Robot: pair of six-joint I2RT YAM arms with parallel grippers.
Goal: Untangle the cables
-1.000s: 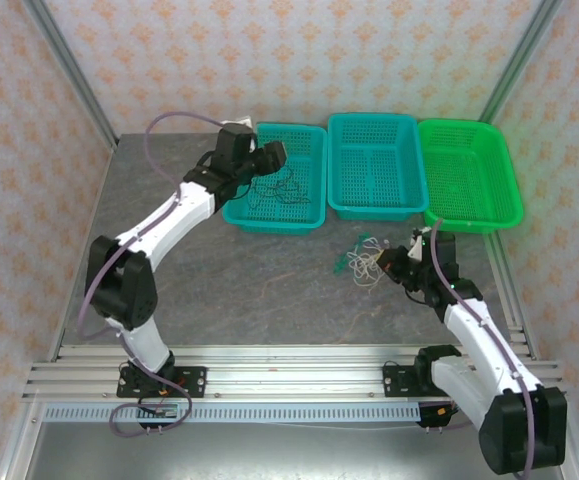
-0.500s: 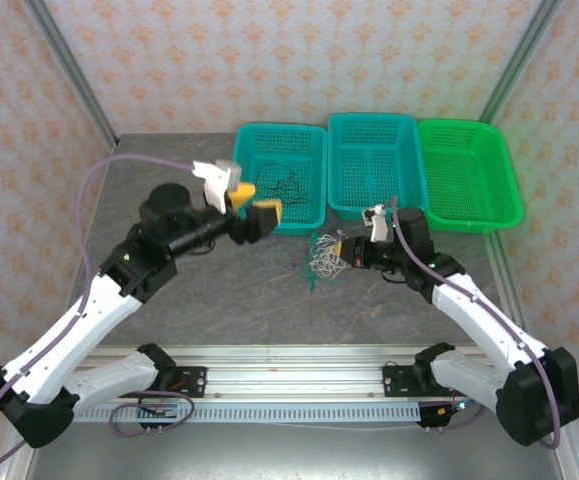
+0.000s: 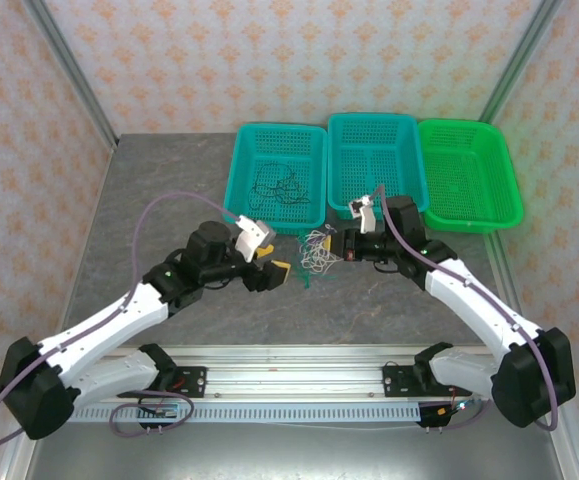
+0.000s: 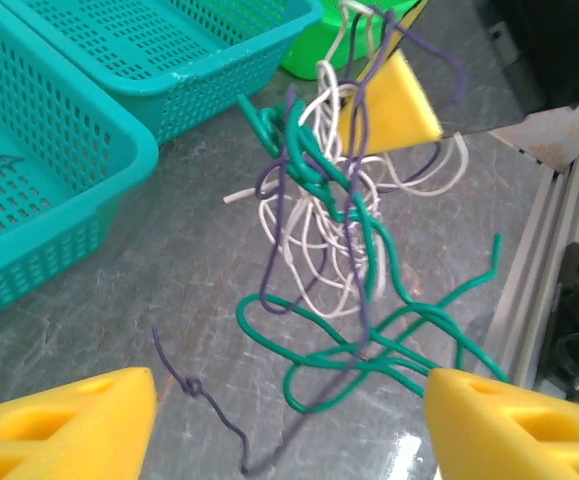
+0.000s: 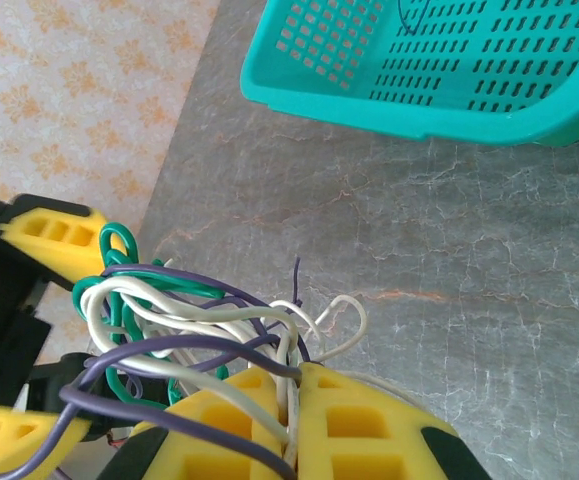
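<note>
Cables (image 3: 316, 254), a green, white and purple tangle, hang pinched in the right gripper (image 3: 339, 243); left gripper (image 3: 276, 260) gapes beside them.

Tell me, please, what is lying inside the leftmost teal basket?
A few thin dark cables lie loose on the mesh floor of the leftmost teal basket. Their count is too fine to tell, and the near wall may hide a strip of floor.

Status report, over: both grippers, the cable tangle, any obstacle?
Right gripper shut on tangled clump of white, green and purple wires, hanging from it. Left gripper open, just beside clump. Teal mesh basket close behind, not touching.
</note>
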